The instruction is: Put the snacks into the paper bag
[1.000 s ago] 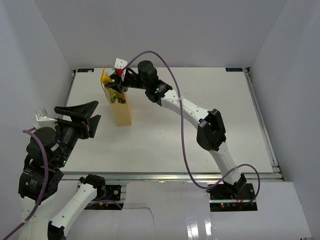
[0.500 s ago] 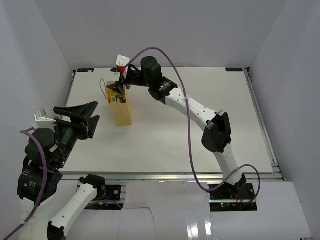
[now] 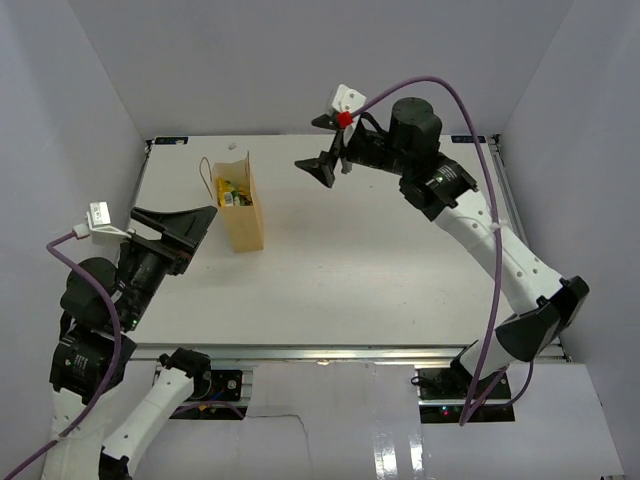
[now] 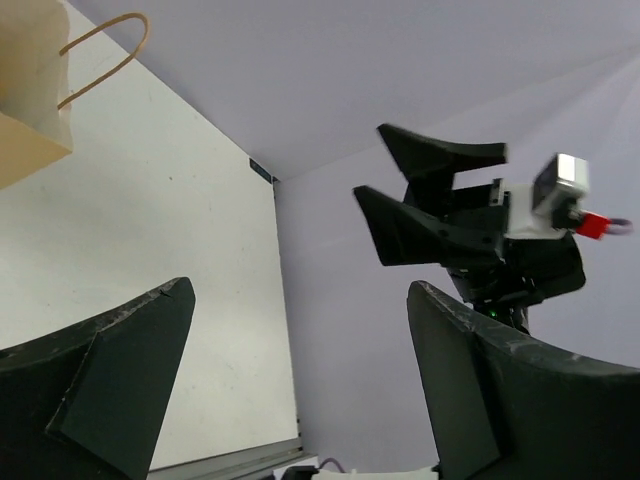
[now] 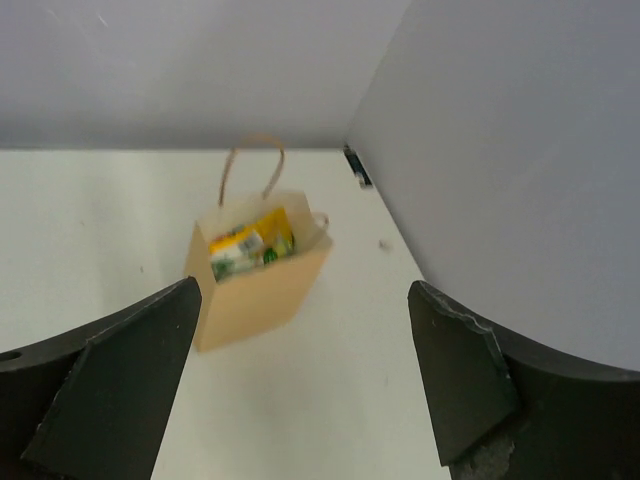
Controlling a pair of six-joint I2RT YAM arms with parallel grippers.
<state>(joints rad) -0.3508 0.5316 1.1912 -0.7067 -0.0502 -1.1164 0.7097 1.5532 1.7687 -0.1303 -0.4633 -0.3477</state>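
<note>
Overhead: paper bag (image 3: 243, 215) upright on the counter (image 3: 400, 270), left rear; snacks (image 3: 233, 194) inside, tops showing. Left pincer (image 3: 190, 236) wide, empty, near the bag. Right pincer (image 3: 322, 147) wide, empty, raised, well apart.
Left wrist: bag and handle at top-left corner.
Right wrist: bag ahead, snacks within.

Small tan-brown paper bag (image 5: 262, 295): walls hide all but tops of glossy green-and-yellow pouch (image 5: 245, 248); lettering blurred, unreadable. Narrow yellow candy packet: cannot tell apart from pouch in any view. Left wrist view: bag cut by top-left edge, only corner and one handle loop shown.
</note>
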